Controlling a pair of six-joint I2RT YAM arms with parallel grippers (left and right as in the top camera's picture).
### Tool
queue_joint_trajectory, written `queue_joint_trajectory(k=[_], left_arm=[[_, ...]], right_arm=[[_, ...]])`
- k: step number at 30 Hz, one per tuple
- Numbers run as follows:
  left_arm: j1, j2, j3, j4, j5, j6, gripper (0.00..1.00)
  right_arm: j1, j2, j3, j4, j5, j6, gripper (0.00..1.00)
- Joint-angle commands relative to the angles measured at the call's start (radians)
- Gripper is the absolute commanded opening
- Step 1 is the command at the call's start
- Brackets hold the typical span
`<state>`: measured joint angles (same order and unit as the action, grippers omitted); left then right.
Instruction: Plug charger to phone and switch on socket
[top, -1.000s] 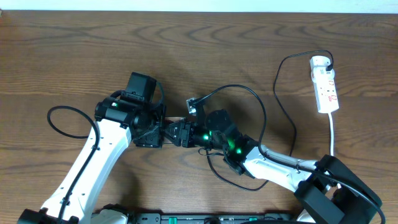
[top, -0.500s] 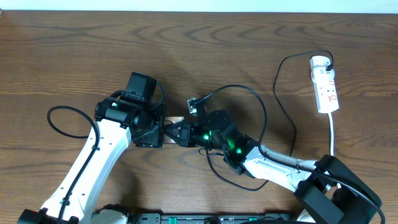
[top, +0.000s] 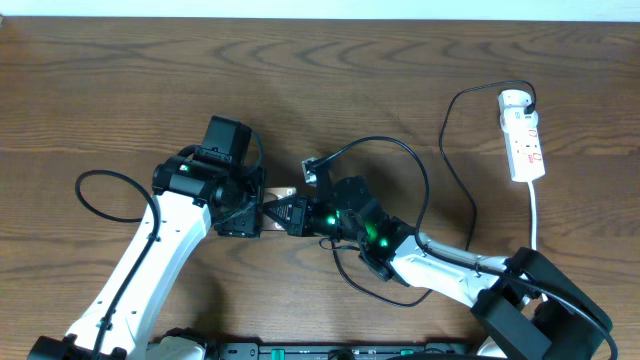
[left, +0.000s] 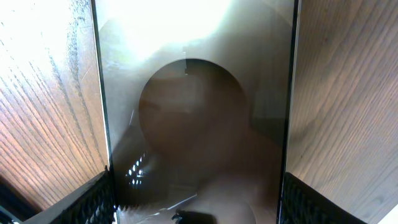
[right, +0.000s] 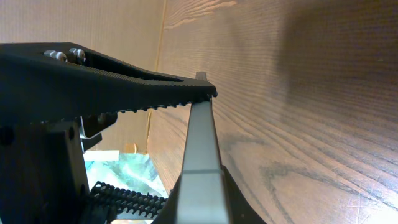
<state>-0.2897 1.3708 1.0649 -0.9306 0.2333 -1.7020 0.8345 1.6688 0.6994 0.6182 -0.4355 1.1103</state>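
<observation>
The left gripper (top: 258, 212) is clamping the phone (left: 196, 124) across its width, just left of centre in the overhead view; the right gripper (top: 282, 213) is meeting it there, jaws pinched closed, though I cannot tell on what; the charger (top: 445, 150) is trailing from the socket (top: 522, 135) at upper right.

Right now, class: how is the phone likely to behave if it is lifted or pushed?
The phone is probably slippery: its face mirrors the light like glass. It likely stays stiff: seen edge-on, it runs thin and straight. Being flat, it should slide, not roll or tip.
</observation>
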Motion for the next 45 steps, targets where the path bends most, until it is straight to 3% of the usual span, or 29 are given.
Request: queue_joint_trajectory(k=[1,4,7,17,33,40,45], left_arm=[[-0.004,-0.003,0.03,0.002,0.017,-0.001,0.63],[-0.004,-0.003,0.03,0.001,0.017,0.003,0.84],[-0.004,-0.003,0.03,0.001,0.017,0.007,0.89],[-0.003,-0.003,0.03,0.002,0.018,0.05,0.9],[-0.001,-0.042,0.031,0.045,0.021,0.101,0.91],[0.02,-0.075,0.031,0.126,0.021,0.141,0.91],[0.034,-0.08,0.031,0.2,0.021,0.229,0.9]], right_arm=[[0.004,0.002,0.009,0.014,-0.01,-0.008,0.04],[0.004,0.002,0.009,0.014,-0.009,-0.008,0.03],[0.004,0.002,0.009,0.014,-0.008,-0.008,0.02],[-0.008,0.002,0.009,0.013,-0.007,-0.008,0.01],[-0.151,0.002,0.01,-0.006,-0.007,0.053,0.01],[-0.224,0.002,0.009,-0.006,-0.003,0.23,0.01],[-0.268,0.002,0.01,0.016,-0.028,0.455,0.01]])
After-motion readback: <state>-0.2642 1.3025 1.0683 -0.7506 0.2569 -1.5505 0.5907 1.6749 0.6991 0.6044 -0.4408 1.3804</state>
